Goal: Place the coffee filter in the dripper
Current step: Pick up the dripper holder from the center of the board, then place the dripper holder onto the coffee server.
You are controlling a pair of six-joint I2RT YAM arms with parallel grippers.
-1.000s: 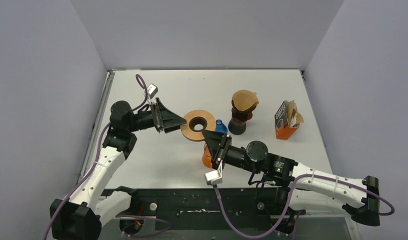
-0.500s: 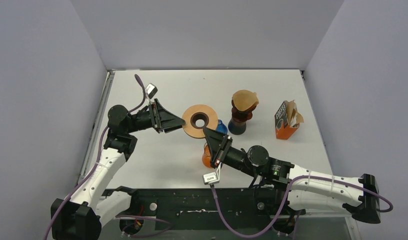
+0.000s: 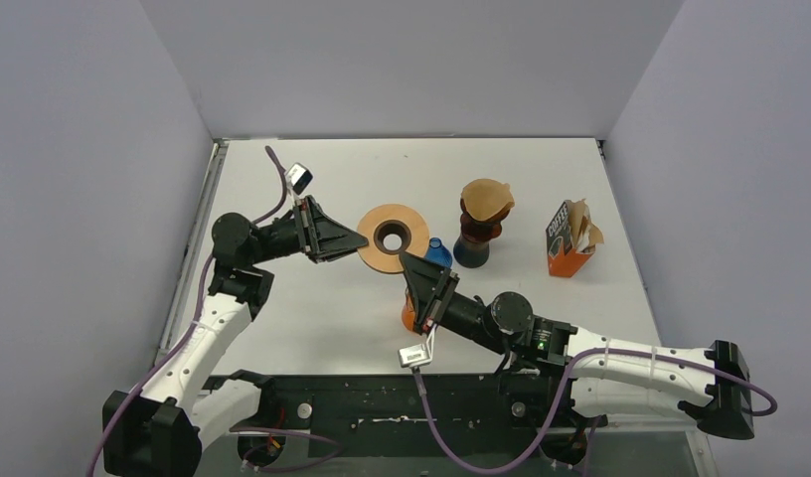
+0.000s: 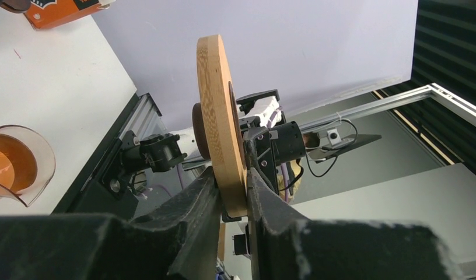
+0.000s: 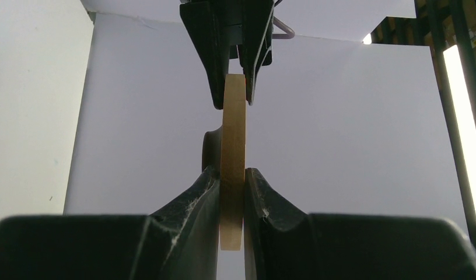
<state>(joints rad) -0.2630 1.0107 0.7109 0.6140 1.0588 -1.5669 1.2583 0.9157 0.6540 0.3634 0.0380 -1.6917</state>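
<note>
A flat wooden ring [image 3: 375,255] with a centre hole hangs above the table between both grippers. My left gripper [image 3: 360,241] is shut on its left rim and my right gripper [image 3: 408,264] is shut on its near rim. The ring stands edge-on in the left wrist view [image 4: 215,105] and in the right wrist view [image 5: 233,146], pinched between the fingers in each. A brown paper filter [image 3: 487,197] sits open in a dark dripper [image 3: 478,231] to the right of the ring. An orange filter box [image 3: 564,241] holds more filters [image 3: 584,228].
An orange glass cup [image 3: 408,318] stands on the table under my right gripper and shows in the left wrist view [image 4: 14,166]. A blue object [image 3: 439,250] sits beside the dripper's base. Grey walls close in the table on three sides.
The wooden ring has moved a little up and away from the arm bases, with both grippers still on it. Both grippers have risen slightly.
</note>
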